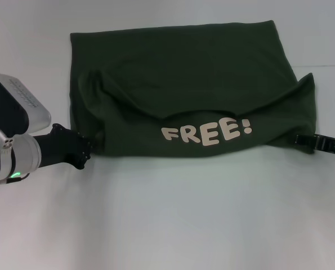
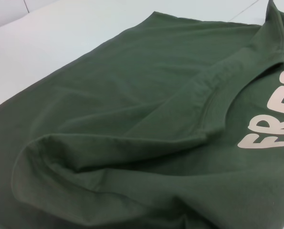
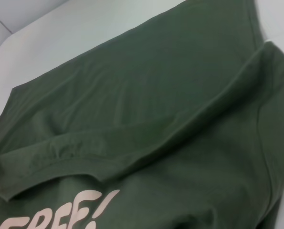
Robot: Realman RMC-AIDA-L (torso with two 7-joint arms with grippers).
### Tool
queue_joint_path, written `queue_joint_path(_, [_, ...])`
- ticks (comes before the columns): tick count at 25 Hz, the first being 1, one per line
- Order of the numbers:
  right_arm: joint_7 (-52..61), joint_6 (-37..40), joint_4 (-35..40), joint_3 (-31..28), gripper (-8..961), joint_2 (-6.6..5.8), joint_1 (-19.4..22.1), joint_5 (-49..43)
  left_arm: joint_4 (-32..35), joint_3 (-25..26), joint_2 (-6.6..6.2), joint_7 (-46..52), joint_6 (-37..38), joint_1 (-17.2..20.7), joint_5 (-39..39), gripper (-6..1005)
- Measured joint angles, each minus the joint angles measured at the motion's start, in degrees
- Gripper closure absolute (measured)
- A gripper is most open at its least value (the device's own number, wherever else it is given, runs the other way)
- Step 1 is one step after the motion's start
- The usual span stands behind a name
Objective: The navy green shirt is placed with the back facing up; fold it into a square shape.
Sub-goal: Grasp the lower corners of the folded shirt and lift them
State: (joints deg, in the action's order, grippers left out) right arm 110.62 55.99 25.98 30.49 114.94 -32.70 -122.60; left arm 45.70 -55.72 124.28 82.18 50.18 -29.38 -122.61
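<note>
Navy green shirt (image 1: 184, 84) fabric is being spread across the white worktop (image 1: 167, 225), with its near portion being turned over so that the cream "FREE!" lettering (image 1: 206, 134) is being shown upward along the near edge.

Beginning at the left, the left gripper (image 1: 88, 151) is being pressed against the shirt's near left corner, low at the worktop. Its fingertips are being hidden by the cloth, so how far they are parted cannot be told, nor whether the corner is being pinched. Just beyond this gripper a rounded, raised fold (image 2: 60, 157) is being formed, which suggests the corner is being carried over the plain back layer rather than dragged flat.

Between the two grippers, the turned flap is being laid over the lower layer, its curved edge sitting just past the lettering and the plain back stretching away beyond it to the far hem.

At the right, the right gripper (image 1: 305, 140) is being kept against the near right corner, where the cloth is being lifted into a peak above it. Its fingertips are likewise being covered, so its opening cannot be told. Both corners are judged to be handled together so that the fold is being kept even.
</note>
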Motion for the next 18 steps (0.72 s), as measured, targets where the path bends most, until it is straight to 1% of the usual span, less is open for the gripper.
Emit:
queue_joint_path(5, [-0.11, 0.87, 0.32, -0.38, 462, 0.00, 0.46, 0.34, 0.00, 0.00, 0.00, 0.00, 0.00, 0.03, 0.00, 996])
queue_joint_path(12, [-1.52, 1.92, 0.46, -0.14, 485, -0.36, 0.72, 0.43, 0.00, 0.02, 0.00, 0.00, -0.02, 0.00, 0.00, 996])
queue_joint_path(14, [-1.55, 2.14, 0.50, -0.14, 702, -0.47, 0.71, 0.44, 0.00, 0.06, 0.00, 0.08, -0.27, -0.01, 0.00, 996])
queue_joint_path(18, [-1.77, 2.20, 0.58, -0.37, 821, -0.67, 0.75, 0.44, 0.00, 0.09, 0.00, 0.48, -0.73, -0.04, 0.00, 997])
